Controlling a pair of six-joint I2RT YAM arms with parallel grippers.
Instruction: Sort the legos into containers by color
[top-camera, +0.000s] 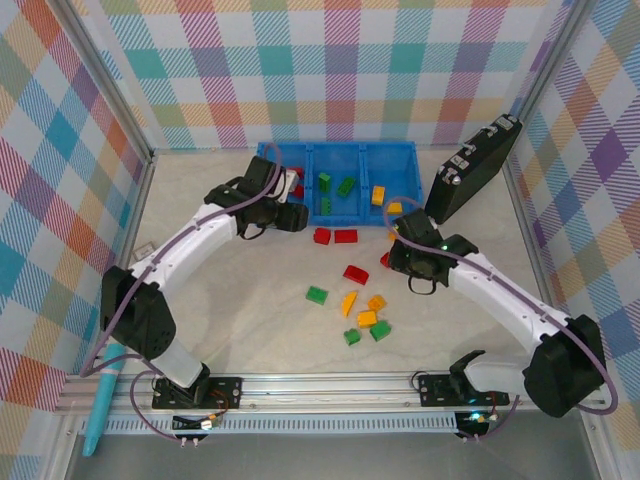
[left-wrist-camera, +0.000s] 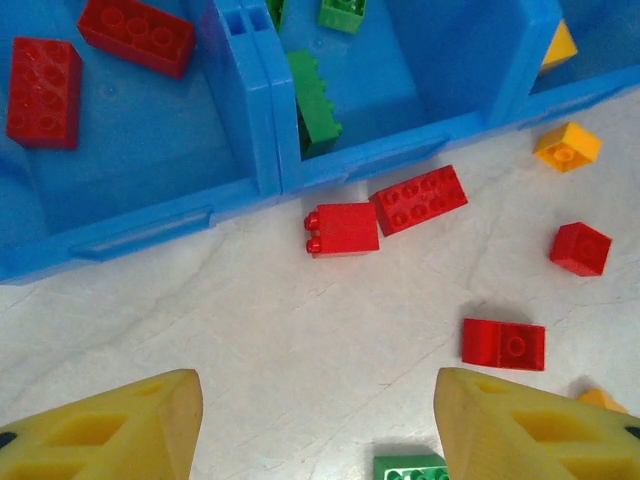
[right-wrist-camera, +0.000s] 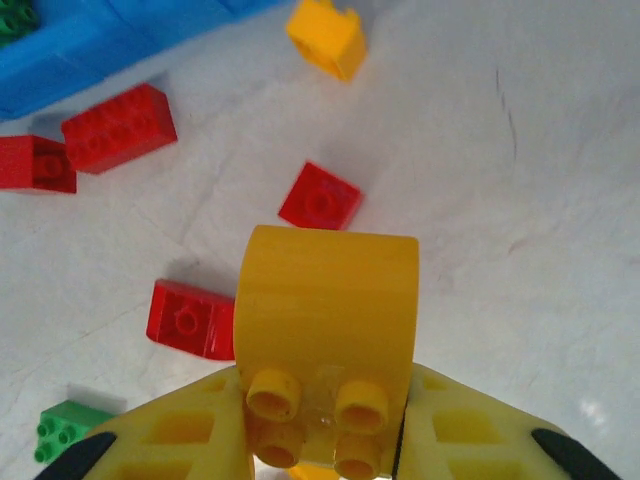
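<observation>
From above, the blue tray (top-camera: 340, 147) is sitting far centre, taking reds left, greens middle, yellows right; loose legos (top-camera: 367, 318) are lying nearer. At the left wrist, the left gripper (left-wrist-camera: 320, 430) is hanging open and empty, two red bricks (left-wrist-camera: 343, 229) lying beyond its fingers, just beside the tray wall. At the right wrist, the right gripper (right-wrist-camera: 325, 440) is clamping a yellow brick (right-wrist-camera: 325, 310) between its fingers, probably lifted for the right compartment.

A robot lab test cell is indicated: a pale table (top-camera: 250, 330) is enclosed by checked walls (top-camera: 340, 70) on metal posts (top-camera: 112, 92), and a left arm (top-camera: 190, 245) and right arm (top-camera: 500, 290) are bolted to an aluminium rail (top-camera: 330, 385).
</observation>
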